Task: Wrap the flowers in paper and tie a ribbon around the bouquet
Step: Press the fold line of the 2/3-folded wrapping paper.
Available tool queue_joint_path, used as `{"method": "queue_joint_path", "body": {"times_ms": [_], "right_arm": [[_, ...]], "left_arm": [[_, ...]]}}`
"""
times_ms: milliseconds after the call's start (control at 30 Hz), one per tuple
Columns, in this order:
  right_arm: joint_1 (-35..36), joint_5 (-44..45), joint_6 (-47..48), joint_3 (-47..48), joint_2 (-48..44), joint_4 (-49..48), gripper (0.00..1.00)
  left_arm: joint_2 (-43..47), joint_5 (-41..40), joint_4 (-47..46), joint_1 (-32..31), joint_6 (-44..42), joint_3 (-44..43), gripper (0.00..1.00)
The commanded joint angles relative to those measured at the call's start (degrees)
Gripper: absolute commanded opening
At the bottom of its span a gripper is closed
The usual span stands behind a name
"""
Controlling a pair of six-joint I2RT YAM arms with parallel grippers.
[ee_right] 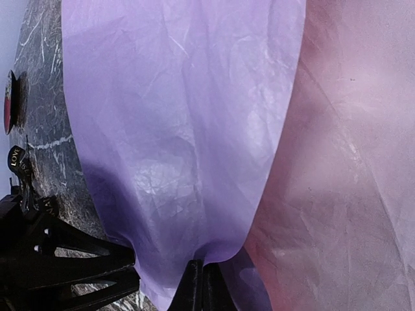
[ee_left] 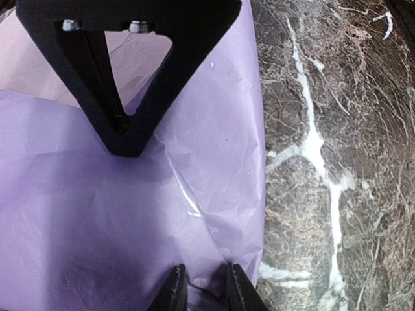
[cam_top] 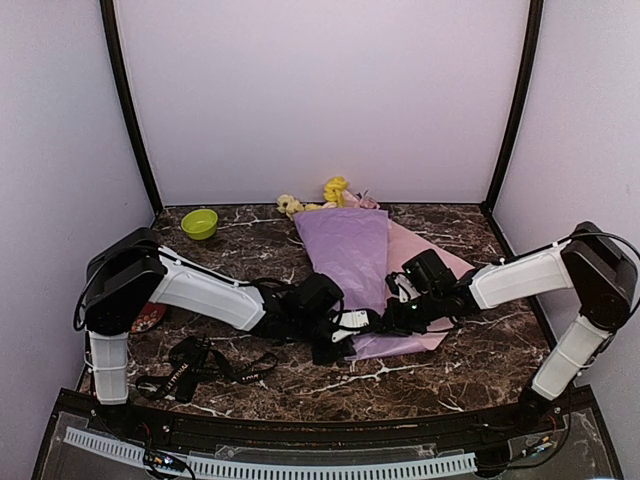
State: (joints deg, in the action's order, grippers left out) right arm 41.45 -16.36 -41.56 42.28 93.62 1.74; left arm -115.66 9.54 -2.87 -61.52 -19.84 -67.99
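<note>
- Nearest the front edge, just beside the left arm's base, the ribbon (cam_top: 195, 368) lay in a loose tangle on the table (cam_top: 450, 370). It was well apart from the bundle and nothing was touching it.
- Both grippers met at the narrow near end of the bouquet (cam_top: 365, 290), which lay at mid-table with its blooms pointing to the back wall.
- The right gripper (ee_right: 202, 285) had its fingers pressed together on the near edge of the paper (cam_top: 350, 250). The lilac flap puckered into creases that ran to the tips, so I judged the sheet pinched.
- The left gripper (ee_left: 204, 291) showed a narrow gap between its fingertips, with the paper's edge running into it. Whether it clamped the sheet could not be told.
- The step in hand looked like the wrapping: one lilac flap was folded over the stems, while a paler pink layer (cam_top: 425, 255) lay spread out flat to the right. Tying was not yet begun.
- The next move probably called for drawing the loose side over and round into a cone while keeping the narrow end gathered. The pull would need to be gentle, as so thin a sheet would likely tear or slip.
- The flowers (cam_top: 335, 190) showed only as yellow and cream heads past the far edge of the paper. The stems were hidden under it.
- The paper was thin, crinkled and faintly glossy, with soft folds.
- A green bowl (cam_top: 200, 223) stood at the far left.
</note>
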Motion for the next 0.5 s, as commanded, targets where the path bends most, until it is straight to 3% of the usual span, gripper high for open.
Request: {"method": "queue_joint_path", "body": {"times_ms": [0, 467], "right_arm": [[-0.32, 2.49, -1.05, -0.81, -1.89, 1.15, 0.00], [-0.36, 1.35, -0.54, -2.11, -0.51, 0.02, 0.00]], "left_arm": [[-1.03, 2.32, 7.88, -0.08, -2.12, 0.93, 0.21], [4.75, 9.04, 6.32, 1.47, 1.17, -3.99, 0.25]]}}
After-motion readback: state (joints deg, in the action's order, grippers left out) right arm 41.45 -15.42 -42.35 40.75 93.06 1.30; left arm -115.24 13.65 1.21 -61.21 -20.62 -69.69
